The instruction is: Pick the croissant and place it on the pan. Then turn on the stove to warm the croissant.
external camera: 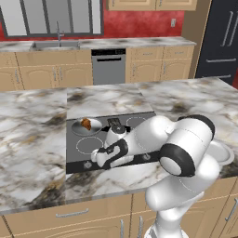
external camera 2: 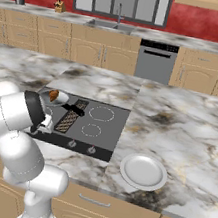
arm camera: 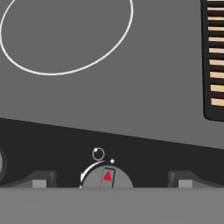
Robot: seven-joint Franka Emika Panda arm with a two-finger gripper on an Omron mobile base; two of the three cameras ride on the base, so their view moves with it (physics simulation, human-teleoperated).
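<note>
While the arm bends low over the front edge of the stove (external camera: 139,122), the gripper (arm camera: 112,183) hangs just above the dark knob strip with its jaws spread wide and a knob between them. In the hand view the two fingertips (arm camera: 42,179) stand to either side of one round knob (arm camera: 107,178), which carries a red triangle mark; neither tip touches it as far as can be seen. Above the knob lies grey cooktop with a white ring burner (arm camera: 127,35), and the brown grille strip (arm camera: 215,61) runs along the right edge of that view.

The croissant (external camera: 86,123) sits in the pan (external camera: 93,129), which rests on the far left burner of the stove. The right base view shows the same: croissant (external camera 2: 54,95) inside the pan (external camera 2: 62,100), its black handle (external camera 2: 74,109) pointing toward the grille.

A round white plate (external camera 2: 143,171) lies on the marble table (external camera 2: 188,130), right of the stove and well apart from the pan. Behind, a dishwasher (external camera 2: 156,62) stands among wooden cabinets to the right of the sink (external camera 2: 113,25).
</note>
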